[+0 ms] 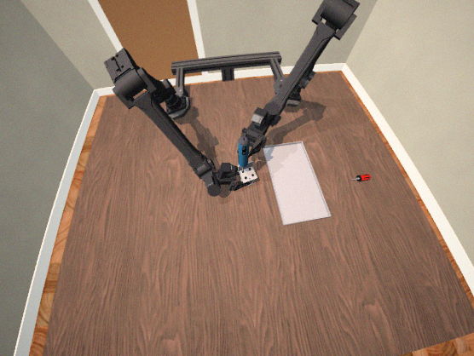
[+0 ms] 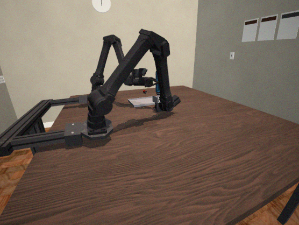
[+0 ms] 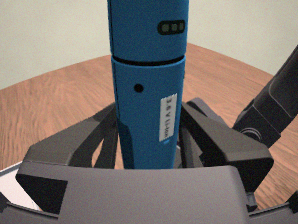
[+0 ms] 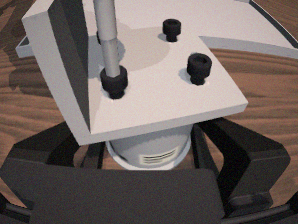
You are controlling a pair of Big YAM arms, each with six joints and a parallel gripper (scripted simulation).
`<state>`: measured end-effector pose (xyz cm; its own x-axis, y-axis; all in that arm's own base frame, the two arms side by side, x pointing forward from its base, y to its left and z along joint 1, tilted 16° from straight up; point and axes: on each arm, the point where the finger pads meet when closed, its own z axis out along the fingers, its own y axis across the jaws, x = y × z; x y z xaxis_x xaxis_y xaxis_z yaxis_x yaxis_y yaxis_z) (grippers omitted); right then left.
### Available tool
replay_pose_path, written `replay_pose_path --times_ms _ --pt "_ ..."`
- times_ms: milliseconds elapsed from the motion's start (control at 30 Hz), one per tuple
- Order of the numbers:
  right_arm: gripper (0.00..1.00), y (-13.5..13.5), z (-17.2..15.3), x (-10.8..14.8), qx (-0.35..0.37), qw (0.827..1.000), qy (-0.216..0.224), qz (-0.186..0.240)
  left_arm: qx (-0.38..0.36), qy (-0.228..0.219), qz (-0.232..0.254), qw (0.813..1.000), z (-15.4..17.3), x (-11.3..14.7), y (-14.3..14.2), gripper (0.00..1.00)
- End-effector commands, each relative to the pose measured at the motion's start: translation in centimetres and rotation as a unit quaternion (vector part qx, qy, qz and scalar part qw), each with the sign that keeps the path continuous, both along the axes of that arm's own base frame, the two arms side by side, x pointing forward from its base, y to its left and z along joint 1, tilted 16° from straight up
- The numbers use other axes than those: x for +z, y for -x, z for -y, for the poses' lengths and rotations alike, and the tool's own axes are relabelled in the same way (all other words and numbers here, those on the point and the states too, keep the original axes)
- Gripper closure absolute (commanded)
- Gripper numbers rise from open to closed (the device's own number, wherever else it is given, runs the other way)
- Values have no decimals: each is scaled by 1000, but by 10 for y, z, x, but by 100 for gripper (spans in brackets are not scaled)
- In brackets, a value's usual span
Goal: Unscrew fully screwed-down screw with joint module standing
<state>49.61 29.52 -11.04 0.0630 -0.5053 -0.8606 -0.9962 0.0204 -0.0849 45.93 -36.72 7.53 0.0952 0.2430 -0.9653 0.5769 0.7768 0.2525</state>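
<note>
Pale walls are met by a grey-green one (image 2: 242, 89), where three sheets (image 2: 250, 30) are hung; a round clock (image 2: 101, 5) is mounted opposite the wooden surface's (image 1: 205, 272) (image 2: 161, 161) near edge.

In the right wrist view, the screwdriver shaft (image 4: 106, 30) is cut off at 11 o'clock and leaves most of the screw (image 4: 100, 38) at its tip in view.

The place looks like a plain room set up as a robot lab: two black arms on a metal frame (image 1: 226, 62) (image 2: 25, 115) at a wood-grain table (image 1: 205, 272) (image 2: 166, 161), with a clock (image 2: 101, 5), a wall switch or socket (image 2: 232, 55) and posted sheets (image 2: 265, 29) on the walls.
</note>
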Motion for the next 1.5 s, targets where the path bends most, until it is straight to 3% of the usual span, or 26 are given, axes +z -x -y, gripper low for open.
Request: replay_pose_path --times_ms 0,800,833,1233,1467 --pt "41 -11 -5 8 0 1000 -5 14 3 -1 12 1000 4 7 -9 58" --pt "41 -11 -5 8 0 1000 -5 14 -1 8 14 1000 5 12 -5 58" --pt "41 -11 -5 8 0 1000 -5 14 -1 6 21 1000 8 23 -8 58" --pt "41 -11 -5 8 0 1000 -5 14 -5 16 32 999 15 40 -5 58" --pt "41 -11 -5 8 0 1000 -5 14 -7 11 26 1000 18 38 -3 58"
